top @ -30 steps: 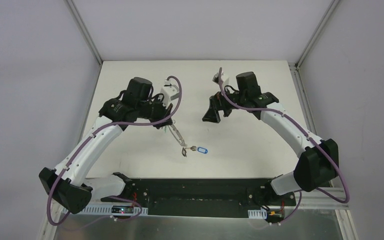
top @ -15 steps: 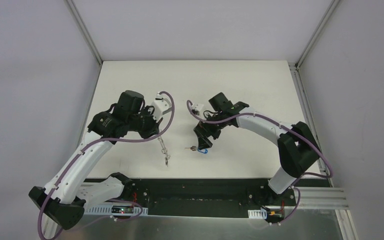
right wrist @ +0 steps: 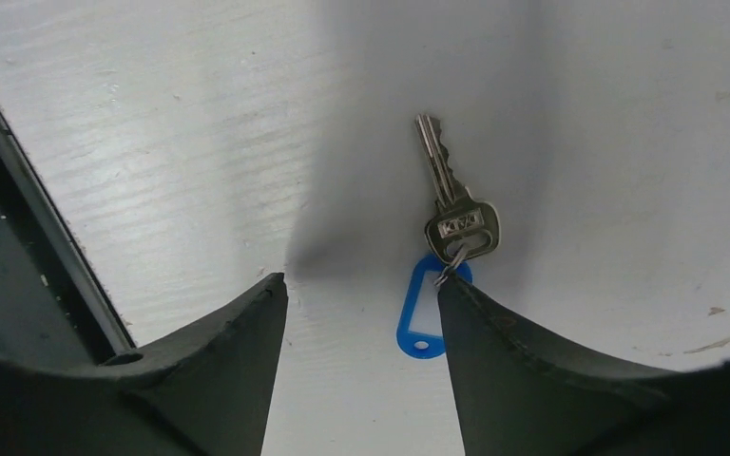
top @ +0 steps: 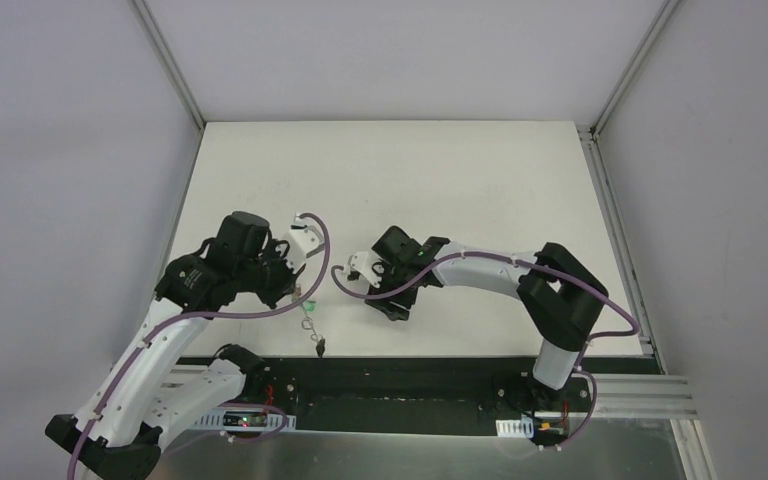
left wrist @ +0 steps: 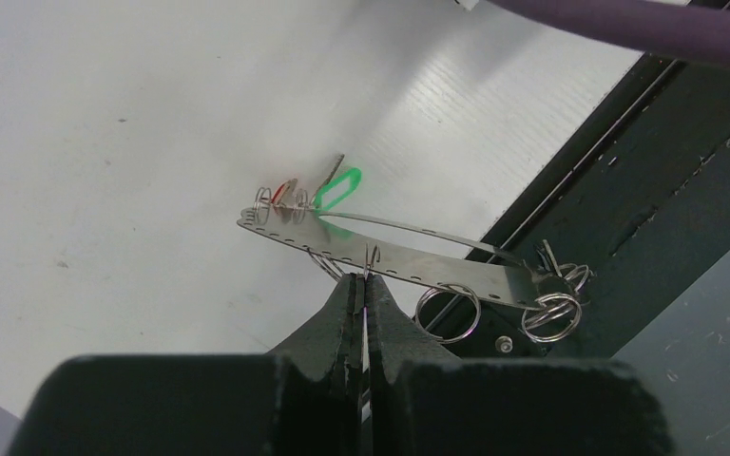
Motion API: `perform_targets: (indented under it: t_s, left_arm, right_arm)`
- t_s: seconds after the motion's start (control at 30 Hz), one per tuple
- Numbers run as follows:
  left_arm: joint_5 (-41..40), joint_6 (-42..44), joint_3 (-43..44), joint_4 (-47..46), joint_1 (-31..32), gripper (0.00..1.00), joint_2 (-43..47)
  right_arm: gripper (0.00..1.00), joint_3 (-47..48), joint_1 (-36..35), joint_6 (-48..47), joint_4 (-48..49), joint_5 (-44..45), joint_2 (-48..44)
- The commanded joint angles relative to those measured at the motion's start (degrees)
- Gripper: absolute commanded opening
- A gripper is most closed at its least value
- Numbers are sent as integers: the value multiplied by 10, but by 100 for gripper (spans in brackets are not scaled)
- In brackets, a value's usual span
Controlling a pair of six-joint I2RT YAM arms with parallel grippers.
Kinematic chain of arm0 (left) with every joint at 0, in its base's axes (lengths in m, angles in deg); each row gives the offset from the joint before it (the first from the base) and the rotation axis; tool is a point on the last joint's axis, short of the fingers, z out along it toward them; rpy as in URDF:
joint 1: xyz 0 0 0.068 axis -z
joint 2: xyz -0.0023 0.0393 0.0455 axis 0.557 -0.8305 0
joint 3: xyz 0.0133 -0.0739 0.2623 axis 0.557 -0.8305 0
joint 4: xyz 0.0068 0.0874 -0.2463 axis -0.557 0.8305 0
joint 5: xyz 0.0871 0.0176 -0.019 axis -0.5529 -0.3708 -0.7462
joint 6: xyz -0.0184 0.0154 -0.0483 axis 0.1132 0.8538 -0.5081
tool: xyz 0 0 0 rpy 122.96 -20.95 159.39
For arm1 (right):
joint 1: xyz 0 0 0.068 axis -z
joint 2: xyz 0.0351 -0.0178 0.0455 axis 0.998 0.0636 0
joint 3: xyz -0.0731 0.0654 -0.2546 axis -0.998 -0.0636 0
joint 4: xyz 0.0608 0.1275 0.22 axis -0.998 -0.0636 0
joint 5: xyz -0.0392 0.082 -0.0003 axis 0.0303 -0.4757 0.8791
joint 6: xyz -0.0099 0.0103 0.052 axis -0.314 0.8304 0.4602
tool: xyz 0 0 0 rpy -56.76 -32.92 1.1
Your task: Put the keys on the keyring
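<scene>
Keyring (left wrist: 390, 255), a thin grey metal band carrying small split rings (left wrist: 447, 312) and green and red tags, is hanging pinched in the tightly closed left gripper (left wrist: 361, 285). The right gripper (right wrist: 361, 290) is standing with jaws apart over the table (right wrist: 200, 142), where a silver key (right wrist: 458, 223) with a blue oval tag (right wrist: 426, 309) is lying against one fingertip.

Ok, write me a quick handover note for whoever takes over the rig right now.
Left gripper: shut on the keyring; a green tag and a red tag hang on it.
Right gripper: open, low over the table, jaws either side of the blue tag on the loose key; nothing gripped.
Done: ring in hand, some keys on.
Left: grip the blue-tagged key and thread it on.
</scene>
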State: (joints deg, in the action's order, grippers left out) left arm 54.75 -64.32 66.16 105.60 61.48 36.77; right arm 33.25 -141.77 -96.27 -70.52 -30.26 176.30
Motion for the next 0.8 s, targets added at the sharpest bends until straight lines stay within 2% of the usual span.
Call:
perform_targets:
  t_s: [0.0, 0.2, 0.53, 0.77]
  left_arm:
    - [14, 3, -11, 0, -13, 0, 28]
    - [40, 1, -27, -4, -33, 0, 55]
    - [79, -4, -39, -10, -72, 0, 80]
    - [110, -6, -36, -1, -99, 0, 98]
  right_arm:
    - [61, 7, -18, -17, 23, 66, 17]
    - [53, 9, -25, -22, 28, 92, 10]
    - [46, 6, -18, -18, 27, 66, -44]
    - [47, 19, 12, -6, 21, 34, -64]
